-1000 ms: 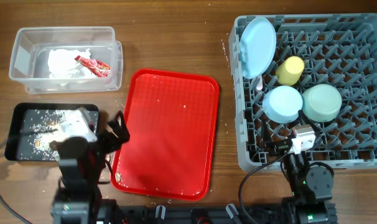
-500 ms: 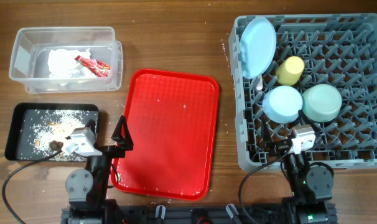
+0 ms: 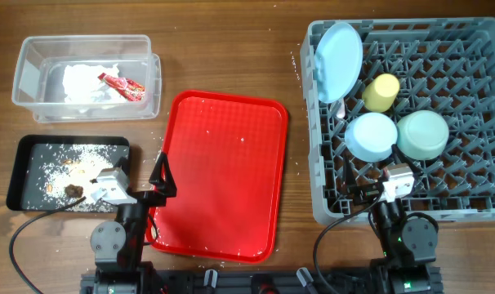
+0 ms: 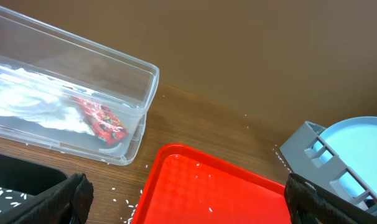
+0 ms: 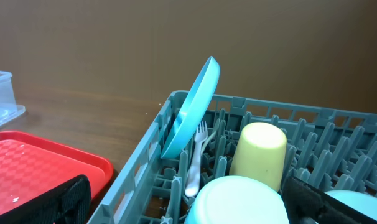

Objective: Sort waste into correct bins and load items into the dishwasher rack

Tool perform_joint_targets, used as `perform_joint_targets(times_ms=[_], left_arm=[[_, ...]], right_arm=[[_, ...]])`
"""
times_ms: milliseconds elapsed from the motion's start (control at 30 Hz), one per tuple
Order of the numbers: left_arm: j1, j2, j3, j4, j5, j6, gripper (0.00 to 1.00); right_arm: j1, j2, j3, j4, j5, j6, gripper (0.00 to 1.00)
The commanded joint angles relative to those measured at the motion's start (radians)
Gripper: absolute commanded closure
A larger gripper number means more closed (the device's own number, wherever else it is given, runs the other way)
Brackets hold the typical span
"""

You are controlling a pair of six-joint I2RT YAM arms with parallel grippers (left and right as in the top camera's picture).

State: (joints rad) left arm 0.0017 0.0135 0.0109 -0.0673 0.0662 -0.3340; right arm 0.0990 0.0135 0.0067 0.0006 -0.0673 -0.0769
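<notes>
Grey rack [image 3: 468, 214] holds the dishes [image 3: 371, 135], waste [image 3: 84, 82] sits in tub [image 3: 23, 77] and black tray [image 3: 15, 175], left claw [image 3: 159, 173] and right claw [image 5: 185, 190] gape empty, though a careless swing could topple the leaning plate [image 3: 339, 49].

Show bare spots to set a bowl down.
Free: the flat red plastic tray; the wooden tabletop between the clear rectangular tub and the grey pegged rack. Crowded: the rack's left part, with blue plate, yellow cup, blue bowl, green bowl.
</notes>
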Motion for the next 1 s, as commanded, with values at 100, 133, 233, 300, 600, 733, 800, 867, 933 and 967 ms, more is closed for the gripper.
perform_joint_targets(times_ms=[100,133,233,300,600,733,800,867,933,967], left_arm=[[-0.005,-0.011,-0.005,-0.006,-0.003,0.033,0.0],[-0.005,-0.011,-0.005,-0.006,-0.003,0.043,0.0],[-0.005,-0.011,-0.005,-0.006,-0.003,0.042,0.0],[-0.005,-0.011,-0.005,-0.005,-0.003,0.042,0.0],[-0.005,-0.011,-0.005,-0.005,-0.003,0.042,0.0],[-0.005,-0.011,-0.005,-0.005,-0.003,0.042,0.0],[-0.005,-0.011,-0.005,-0.005,-0.003,0.042,0.0],[-0.005,-0.011,-0.005,-0.005,-0.003,0.042,0.0],[-0.005,-0.011,-0.005,-0.005,-0.003,0.042,0.0],[-0.005,-0.011,-0.005,-0.005,-0.003,0.042,0.0]], right_arm=[[-0.006,-0.009,-0.002,0.002,-0.002,-0.009,0.0],[-0.006,-0.009,-0.002,0.002,-0.002,-0.009,0.0],[-0.006,-0.009,-0.002,0.002,-0.002,-0.009,0.0],[-0.006,-0.009,-0.002,0.002,-0.002,-0.009,0.0],[-0.006,-0.009,-0.002,0.002,-0.002,-0.009,0.01],[-0.006,-0.009,-0.002,0.002,-0.002,-0.009,0.0],[-0.006,-0.009,-0.002,0.002,-0.002,-0.009,0.0],[-0.006,-0.009,-0.002,0.002,-0.002,-0.01,0.0],[-0.006,-0.009,-0.002,0.002,-0.002,-0.009,0.0],[-0.006,-0.009,-0.002,0.002,-0.002,-0.009,0.0]])
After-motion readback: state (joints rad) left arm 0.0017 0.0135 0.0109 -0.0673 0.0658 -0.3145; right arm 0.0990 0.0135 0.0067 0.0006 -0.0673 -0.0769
